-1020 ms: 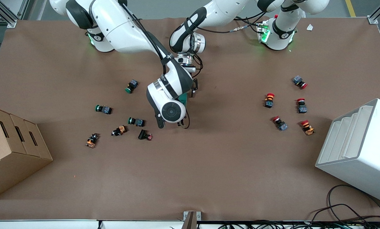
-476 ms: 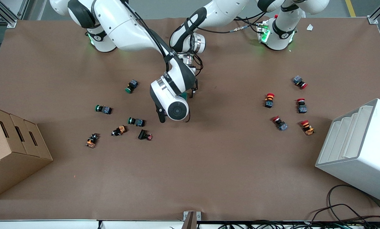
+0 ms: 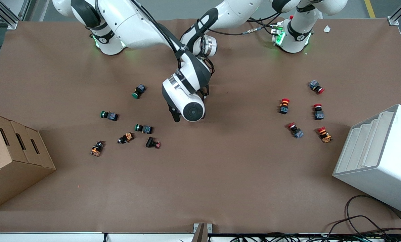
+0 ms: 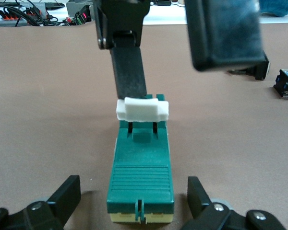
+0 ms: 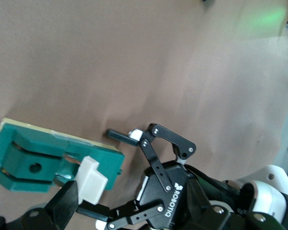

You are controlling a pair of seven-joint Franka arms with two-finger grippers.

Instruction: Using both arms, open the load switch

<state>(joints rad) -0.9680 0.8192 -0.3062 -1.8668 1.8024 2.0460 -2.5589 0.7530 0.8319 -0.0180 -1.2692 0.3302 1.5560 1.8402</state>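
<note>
**Both pincers at the switch, mid-tabletop**

The switch [image 4: 140, 184] lies flat on the brown tabletop [image 3: 200, 174] about midway between the two arms' ends, hidden in the front view beneath the right wrist. Its white toggle [image 4: 142, 109] sits at one end. The left pincer [image 4: 134, 203] straddles the green body, fingers spread and clear of both flanks, so nothing is grasped. The right pincer [image 5: 89, 194] is parted around the toggle, one finger [image 4: 128, 72] close against it; contact cannot be confirmed.

Likely risks: with the body unclamped, a push on the toggle would probably slide or tip the whole block; a finger bearing only on the toggle's edge may slip off.

Legible writing: "ROBOTIQ" on the right pincer's housing [image 5: 175, 197].
</note>
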